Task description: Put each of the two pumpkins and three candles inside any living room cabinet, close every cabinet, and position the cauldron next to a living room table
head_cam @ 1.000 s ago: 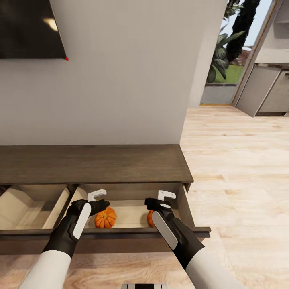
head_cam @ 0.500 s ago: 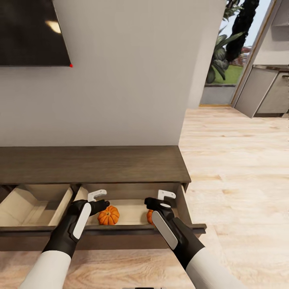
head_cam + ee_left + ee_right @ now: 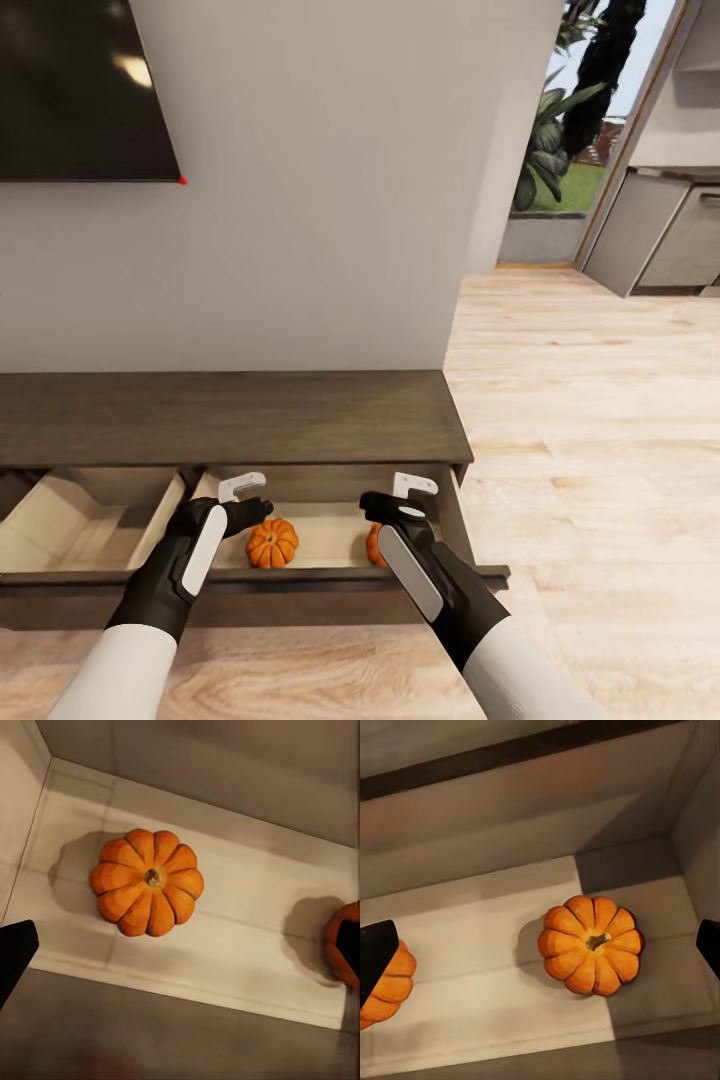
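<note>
Right now my left gripper (image 3: 243, 490) hangs released over the open drawer (image 3: 330, 574) of the cabinet (image 3: 230, 415), its pumpkin (image 3: 272, 543) lying free on the pale floor just below and slightly inboard. My right gripper (image 3: 414, 489) is likewise spread and empty, with the second pumpkin (image 3: 592, 943) under it near the drawer's right wall. Both pumpkins sit apart, upright. As I judge it, either hand could withdraw and push the drawer front shut.
</note>
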You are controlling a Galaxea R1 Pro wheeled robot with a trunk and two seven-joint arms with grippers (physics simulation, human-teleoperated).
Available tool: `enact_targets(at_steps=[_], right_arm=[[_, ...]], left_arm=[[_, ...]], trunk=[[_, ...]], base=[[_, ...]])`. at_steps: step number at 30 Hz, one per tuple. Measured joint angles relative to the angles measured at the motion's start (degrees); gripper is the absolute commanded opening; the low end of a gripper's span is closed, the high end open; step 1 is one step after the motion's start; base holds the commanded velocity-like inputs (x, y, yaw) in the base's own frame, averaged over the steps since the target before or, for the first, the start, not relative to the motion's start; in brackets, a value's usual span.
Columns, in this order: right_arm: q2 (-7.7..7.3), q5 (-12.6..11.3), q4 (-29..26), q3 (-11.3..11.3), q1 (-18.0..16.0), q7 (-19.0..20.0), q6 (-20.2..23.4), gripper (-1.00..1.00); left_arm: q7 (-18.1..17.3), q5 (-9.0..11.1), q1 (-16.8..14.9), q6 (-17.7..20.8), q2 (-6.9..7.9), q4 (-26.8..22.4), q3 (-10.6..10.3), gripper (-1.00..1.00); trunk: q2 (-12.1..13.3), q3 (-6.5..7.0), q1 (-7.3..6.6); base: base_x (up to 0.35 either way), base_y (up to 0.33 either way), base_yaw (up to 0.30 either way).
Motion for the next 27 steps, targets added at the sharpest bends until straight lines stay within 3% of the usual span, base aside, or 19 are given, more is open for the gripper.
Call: enact_targets(at_steps=[27], right_arm=[[0.0,0.1,0.0,-0.07,0.0,1.85,0.02,1.0]], left_arm=[[-0.01,0.08,-0.01,0.0,0.0,0.0,0.0,1.0]], trunk=[[10.83,4.85,-5.92]], base=[[-0.012,0.0,0.0]])
